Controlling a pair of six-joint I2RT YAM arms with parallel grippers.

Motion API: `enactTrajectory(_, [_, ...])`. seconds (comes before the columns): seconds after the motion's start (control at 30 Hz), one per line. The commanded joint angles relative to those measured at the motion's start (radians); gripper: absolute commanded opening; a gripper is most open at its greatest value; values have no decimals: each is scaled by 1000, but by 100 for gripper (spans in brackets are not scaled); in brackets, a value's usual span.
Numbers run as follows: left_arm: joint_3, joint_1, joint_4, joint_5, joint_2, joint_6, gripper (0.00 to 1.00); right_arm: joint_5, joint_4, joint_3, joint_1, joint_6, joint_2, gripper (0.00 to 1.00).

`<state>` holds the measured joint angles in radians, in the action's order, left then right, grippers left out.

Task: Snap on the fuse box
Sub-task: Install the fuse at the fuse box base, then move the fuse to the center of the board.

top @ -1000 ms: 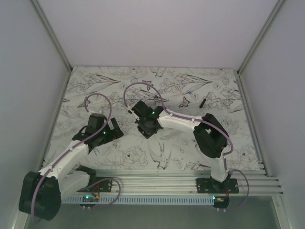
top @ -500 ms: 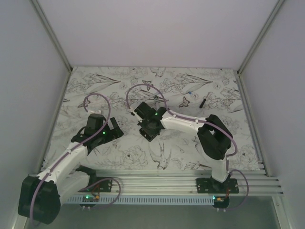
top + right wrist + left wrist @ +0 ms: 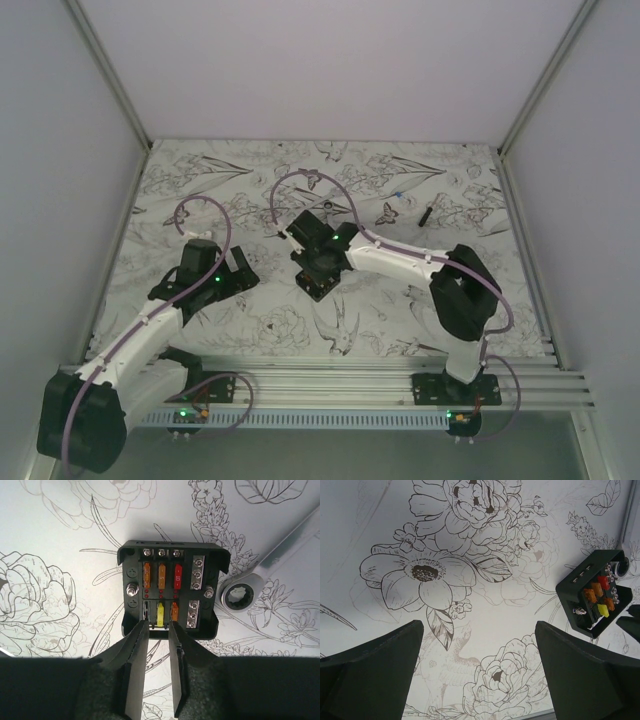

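The fuse box (image 3: 170, 595) is seen lying face-up on the flowered worktop (image 3: 45, 525), and a silver wrench (image 3: 239, 596) is set just beside it. The right hand (image 3: 158, 626) is poised at its near edge, fingers slightly parted, nothing grasped. The left hand (image 3: 479, 672) is spread wide over bare worktop.

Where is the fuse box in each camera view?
Top: not visible; hidden under the right arm, mid-picture.
Left wrist: fuse box at the right edge.
Right wrist: centre, just ahead of the fingers.
Shared landmark: the wrench's ring, beside it in both wrist views.
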<state>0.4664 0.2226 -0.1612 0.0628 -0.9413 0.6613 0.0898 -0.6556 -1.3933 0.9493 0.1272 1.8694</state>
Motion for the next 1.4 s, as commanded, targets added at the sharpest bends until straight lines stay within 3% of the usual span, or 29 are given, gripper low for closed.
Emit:
enactTrajectory(0.0, [-17,-6,-23,14,9,-2,100,3,33,2,-6,15,-68,32])
enactTrajectory(0.13, [-14,-6,-23,22,2,-3,100,56,52,22,-69,2,-92,45])
enactTrajectory(0.33, [-12,-6,-22,31,-1,-8,100,104,155,53,-286,-8,-86,59])
enactTrajectory(0.53, [-9,-5,-23,28,-8,-11,100,113,298,32,-499,13,-7,59])
enactTrajectory(0.73, [0,-6,-23,22,-32,-16,100,168,361,-103,-623,54,129,62])
enactTrajectory(0.93, [6,-5,-23,16,-53,-25,100,250,390,-257,-684,103,279,62])
enactTrajectory(1.37, [12,-5,-23,4,-73,-32,100,233,299,-517,-725,122,490,52])
